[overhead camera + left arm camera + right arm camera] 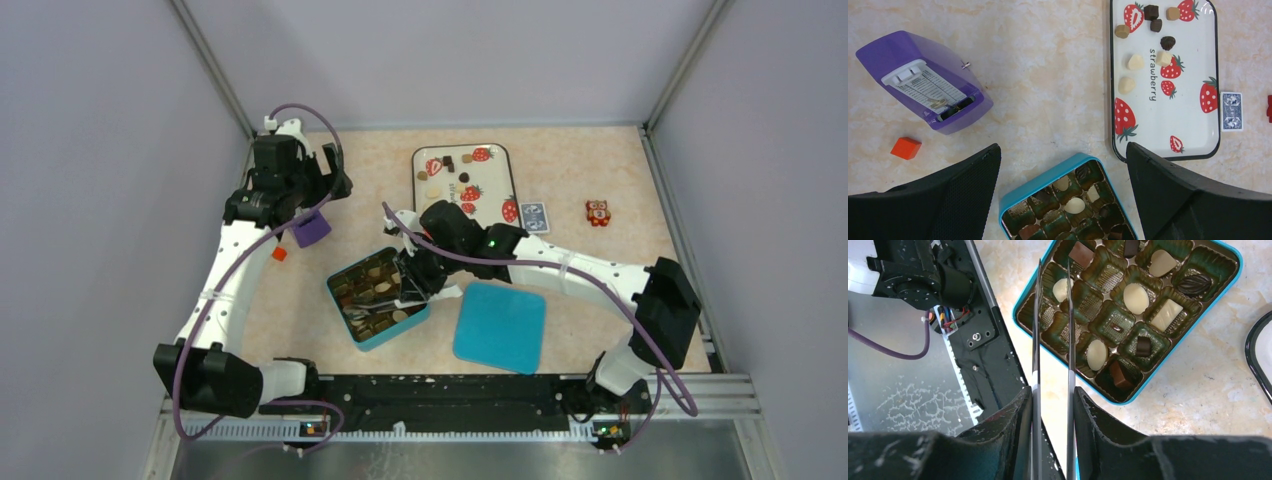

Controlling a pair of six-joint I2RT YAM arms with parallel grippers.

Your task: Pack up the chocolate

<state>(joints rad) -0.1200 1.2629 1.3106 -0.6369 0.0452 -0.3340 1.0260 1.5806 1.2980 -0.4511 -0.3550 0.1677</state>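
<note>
The teal box point(378, 298) sits open mid-table, and several of its cells hold chocolate point(1136, 297), cream and brown. More chocolate point(1136, 62) lies loose on the strawberry tray point(1188, 120). My right gripper point(1053, 395) is shut on metal tweezers point(1068, 340). Their two blades stand slightly apart and reach over the box's near-left cells. A cream piece point(1060, 290) lies in a cell under the blade tips. My left gripper point(1063, 150) hangs open and empty above the table, beyond the box's far corner point(1043, 180).
The teal lid point(500, 325) lies right of the box. A purple device point(923, 82) and a small orange cube point(906, 148) lie at the left. A playing card point(1232, 111) and an orange owl point(597, 212) lie right of the tray. The black base rail point(983, 345) runs along the near edge.
</note>
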